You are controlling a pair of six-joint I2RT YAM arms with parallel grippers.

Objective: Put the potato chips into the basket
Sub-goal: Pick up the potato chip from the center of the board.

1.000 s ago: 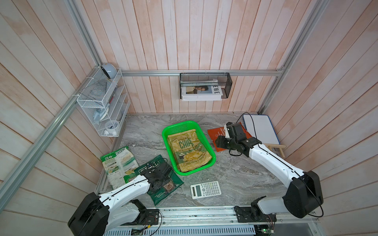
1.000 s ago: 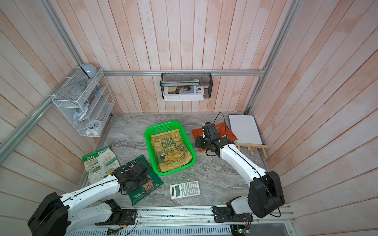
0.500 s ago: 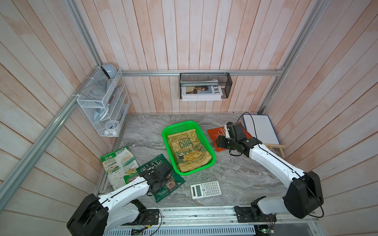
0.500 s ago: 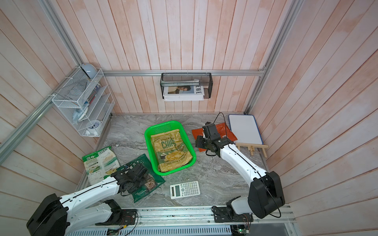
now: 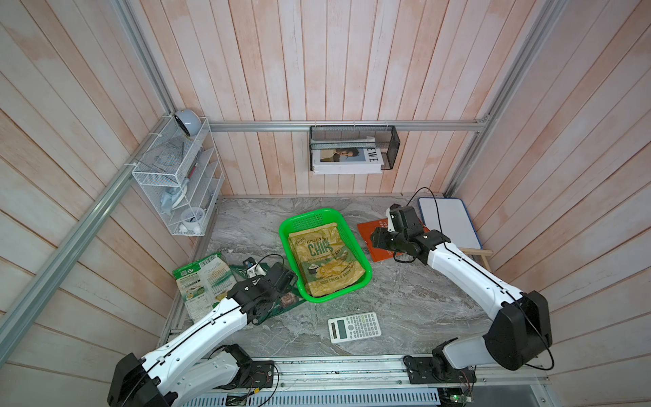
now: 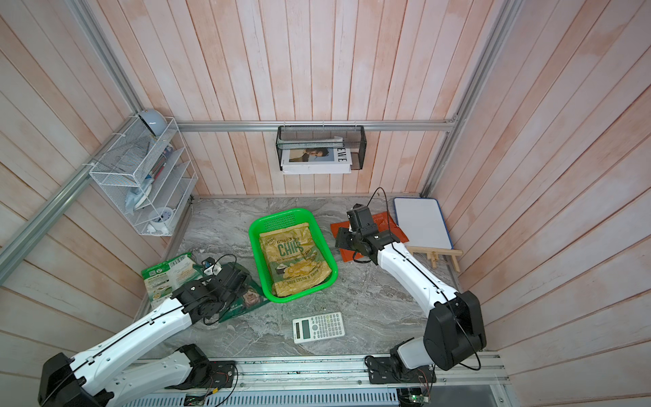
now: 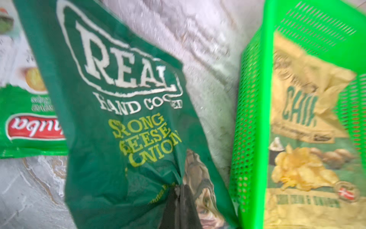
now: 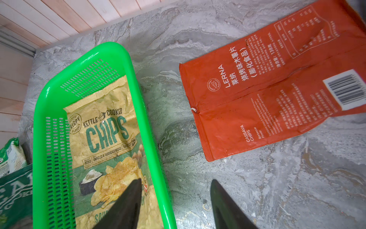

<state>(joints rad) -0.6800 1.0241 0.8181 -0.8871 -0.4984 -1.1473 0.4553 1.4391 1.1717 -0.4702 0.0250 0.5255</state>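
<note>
Dark green crinkled "REAL" bag [image 7: 122, 128] pinched by left jaws, right jaws spread, beige "CHIPS" bag [image 5: 326, 262] in basket [image 8: 89, 79]

Walls [image 5: 317, 70]: pale pink-white wooden planks on three sides, with aluminium rails [image 5: 264, 125] across them and up the corners. Work surface: grey marbled tabletop [image 5: 405, 299]. White wire rack [image 5: 176, 176] on a side wall near a back corner, cluttered. Black mesh holder [image 5: 389, 141] hangs on the back rail with a white book [image 5: 347, 160] inside. Whiteboard [image 5: 445, 222] and small wooden easel [image 6: 435, 252] lie by the opposite wall. Light is soft and even.
</note>
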